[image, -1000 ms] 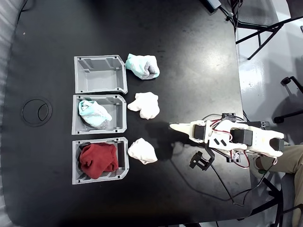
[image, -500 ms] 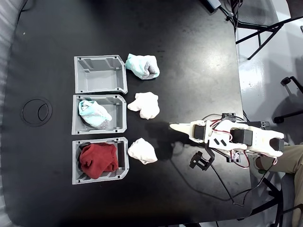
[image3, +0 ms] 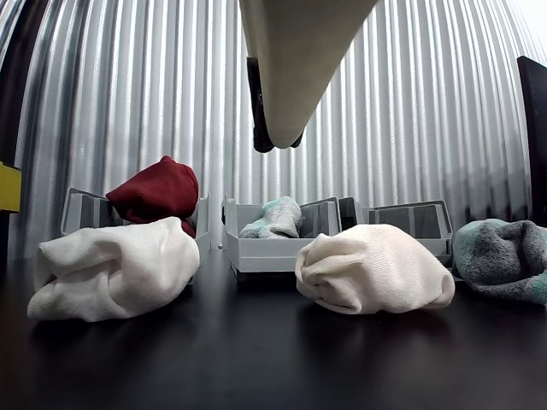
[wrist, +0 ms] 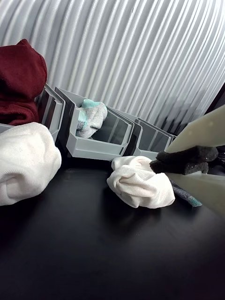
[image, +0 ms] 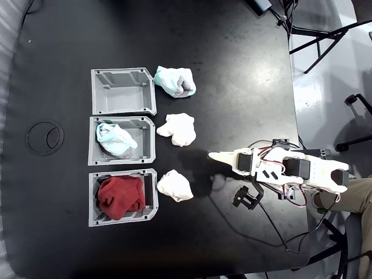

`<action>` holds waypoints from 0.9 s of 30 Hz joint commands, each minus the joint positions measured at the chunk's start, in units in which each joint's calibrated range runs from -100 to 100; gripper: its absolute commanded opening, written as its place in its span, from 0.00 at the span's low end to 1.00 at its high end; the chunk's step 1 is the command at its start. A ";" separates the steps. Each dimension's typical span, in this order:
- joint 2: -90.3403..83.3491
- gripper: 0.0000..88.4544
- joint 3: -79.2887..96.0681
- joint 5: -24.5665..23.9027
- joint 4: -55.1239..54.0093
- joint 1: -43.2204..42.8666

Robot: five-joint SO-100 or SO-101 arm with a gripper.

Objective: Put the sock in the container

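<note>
A mint-green and white sock [image: 174,81] with a grey patch lies on the black table, just right of the top grey container [image: 122,92], which holds nothing. A similar sock [image: 116,141] sits in the middle container [image: 121,139]. My gripper [image: 213,156] is low over the table right of the two white sock balls, apart from everything, its jaws shut on nothing. In the wrist view the gripper [wrist: 161,165] partly hides the loose sock [wrist: 188,197] behind it. The other view shows that sock [image3: 504,256] at far right.
Two white sock balls [image: 178,128] [image: 174,186] lie right of the middle and bottom bins. The bottom bin [image: 122,197] holds a dark red cloth bundle [image: 120,196]. A black bracket [image: 247,197] and cables lie near the arm base. A round mark [image: 45,137] is at left.
</note>
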 commanded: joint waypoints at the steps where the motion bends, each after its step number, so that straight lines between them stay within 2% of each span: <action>1: -0.50 0.02 -0.09 0.05 -0.97 -0.18; 17: 0.25 0.01 -1.98 -0.24 0.05 0.53; 27: 0.33 0.01 -22.18 -0.30 18.92 0.53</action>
